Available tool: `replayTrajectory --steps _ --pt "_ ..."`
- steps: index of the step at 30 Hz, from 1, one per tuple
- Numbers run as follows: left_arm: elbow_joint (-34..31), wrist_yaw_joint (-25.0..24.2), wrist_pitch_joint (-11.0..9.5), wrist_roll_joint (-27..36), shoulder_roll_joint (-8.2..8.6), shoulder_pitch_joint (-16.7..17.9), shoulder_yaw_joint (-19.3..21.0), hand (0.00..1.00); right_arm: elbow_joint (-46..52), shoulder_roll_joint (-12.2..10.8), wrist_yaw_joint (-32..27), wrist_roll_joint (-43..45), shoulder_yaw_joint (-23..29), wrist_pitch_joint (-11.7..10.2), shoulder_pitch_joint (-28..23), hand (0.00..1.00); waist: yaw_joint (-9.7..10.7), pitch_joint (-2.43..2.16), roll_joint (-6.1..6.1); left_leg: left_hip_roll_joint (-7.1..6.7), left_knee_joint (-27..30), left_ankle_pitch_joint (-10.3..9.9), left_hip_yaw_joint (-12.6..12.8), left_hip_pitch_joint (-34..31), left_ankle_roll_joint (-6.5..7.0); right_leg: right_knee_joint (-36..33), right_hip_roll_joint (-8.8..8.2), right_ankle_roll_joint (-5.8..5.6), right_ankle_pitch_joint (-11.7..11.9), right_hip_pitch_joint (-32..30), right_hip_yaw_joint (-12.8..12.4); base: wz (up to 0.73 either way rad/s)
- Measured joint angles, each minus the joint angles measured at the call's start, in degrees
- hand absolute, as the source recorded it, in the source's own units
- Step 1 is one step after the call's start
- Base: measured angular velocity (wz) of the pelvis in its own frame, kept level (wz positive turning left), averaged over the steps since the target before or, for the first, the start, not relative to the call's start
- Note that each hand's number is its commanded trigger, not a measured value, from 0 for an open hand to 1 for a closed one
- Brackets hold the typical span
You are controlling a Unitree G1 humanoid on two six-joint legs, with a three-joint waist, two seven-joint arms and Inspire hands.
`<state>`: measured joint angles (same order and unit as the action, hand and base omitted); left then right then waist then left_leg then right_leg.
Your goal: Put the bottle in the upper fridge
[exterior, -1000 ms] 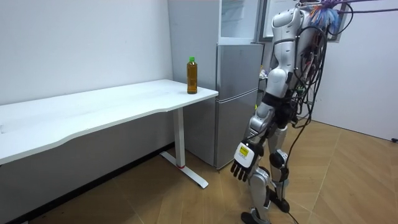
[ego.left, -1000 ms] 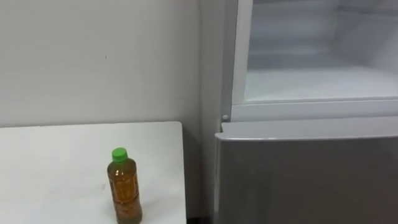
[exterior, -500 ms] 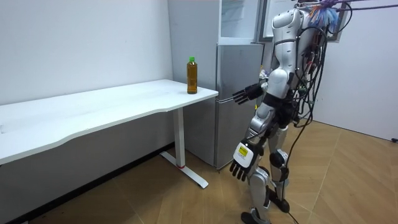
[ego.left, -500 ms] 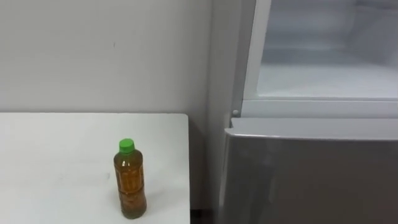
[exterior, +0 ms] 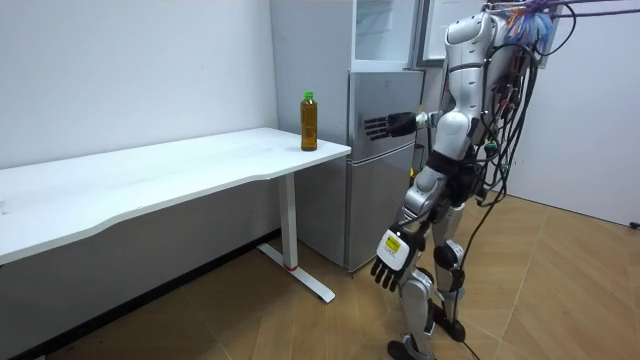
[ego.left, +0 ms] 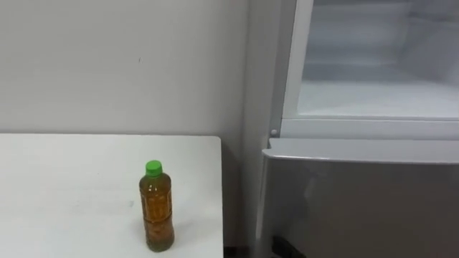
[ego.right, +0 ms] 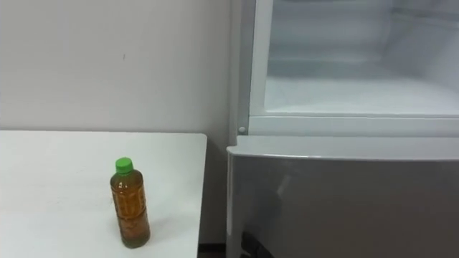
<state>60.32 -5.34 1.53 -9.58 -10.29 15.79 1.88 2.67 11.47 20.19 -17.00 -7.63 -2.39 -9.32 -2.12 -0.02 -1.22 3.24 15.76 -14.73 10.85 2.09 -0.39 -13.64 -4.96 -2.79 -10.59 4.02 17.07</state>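
A bottle (ego.left: 157, 218) of amber drink with a green cap stands upright on the white table (ego.left: 64, 186), near its right-hand corner beside the fridge. The upper fridge compartment (ego.left: 373, 93) is open, with a bare white shelf inside. I stand facing the fridge. My right hand (exterior: 385, 125) is held out at chest height with straight fingers, close to the grey lower fridge door (ego.left: 358, 201) and apart from the bottle. Its dark fingertips (ego.left: 285, 248) peek in at the bottom edge. My left hand (exterior: 390, 258) hangs by my thigh with relaxed fingers, holding nothing.
The long white table (exterior: 150, 175) runs along the wall to the room view's left. A narrow gap separates its end from the fridge (exterior: 385, 160). The upper fridge door (exterior: 422, 30) stands swung open near my head. Wooden floor (exterior: 560, 290) lies behind me.
My right hand has risen from hip height to chest height and stretched forward toward the fridge. The eye view has shifted a little; the bottle has stayed in place.
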Motion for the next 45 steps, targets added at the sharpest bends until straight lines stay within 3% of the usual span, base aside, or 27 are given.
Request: replayTrajectory --steps 12,17,21,29,39,42,45 --pt "0.01 0.15 -0.16 -0.13 -0.26 0.28 -0.06 0.00 6.14 -0.02 -0.06 -3.33 0.08 0.00 3.84 0.00 -0.33 0.13 -0.31 0.04 -0.18 0.01 -0.17 -0.01 0.01 0.01 0.02 0.00 0.00 0.22 0.44 0.00" --pt "-0.14 0.21 -0.33 -0.13 -1.24 -0.35 -1.19 0.00 6.41 0.01 -0.10 -3.38 -0.02 -0.01 6.18 0.00 -1.79 0.28 -1.42 0.05 -0.13 0.01 -0.18 -0.39 0.01 0.01 0.03 0.00 0.00 -0.13 0.38 0.00" --pt "-0.53 0.21 -0.34 -0.16 -1.35 -0.52 -1.57 0.00 6.39 0.52 -0.14 -3.52 -0.12 -0.02 6.22 0.00 -2.91 0.27 -1.63 0.06 -0.06 0.01 -0.17 -0.42 0.01 0.05 0.02 0.00 0.00 -0.13 0.43 0.00" --pt "-1.39 0.34 -0.31 -0.16 -1.95 -1.15 -1.66 0.00 3.53 2.74 -2.01 -7.64 -2.21 -0.03 6.42 0.00 -4.35 0.42 -1.84 0.07 -0.14 0.02 -0.76 -0.64 -0.01 0.07 0.02 0.00 0.00 -0.06 1.24 0.02" --pt "-2.71 1.22 -0.18 -4.99 -1.96 -1.78 -1.98 0.00 -2.29 2.74 -5.31 -8.08 -3.40 -0.03 11.62 0.00 -7.40 0.38 -3.00 0.04 0.00 0.24 -1.71 -2.00 -0.08 0.11 0.02 0.00 0.00 -1.05 2.24 0.05" --pt "-2.98 1.23 -0.18 -5.99 -1.98 -1.55 -1.94 0.00 -4.09 2.73 -6.58 -7.47 -3.74 -0.03 12.03 0.00 -7.77 0.35 -3.22 -0.06 0.63 0.27 -2.69 -2.40 -0.06 0.12 -0.12 0.00 0.00 -1.04 3.66 0.14" --pt "-3.46 1.24 -0.17 -6.00 -1.99 -1.59 -1.88 0.00 -4.88 3.07 -7.13 -7.15 -4.85 -0.03 12.73 0.00 -7.85 0.75 -3.55 -0.06 0.81 0.31 -3.15 -2.68 -0.09 0.15 -0.11 0.00 0.00 -1.01 3.96 0.08"
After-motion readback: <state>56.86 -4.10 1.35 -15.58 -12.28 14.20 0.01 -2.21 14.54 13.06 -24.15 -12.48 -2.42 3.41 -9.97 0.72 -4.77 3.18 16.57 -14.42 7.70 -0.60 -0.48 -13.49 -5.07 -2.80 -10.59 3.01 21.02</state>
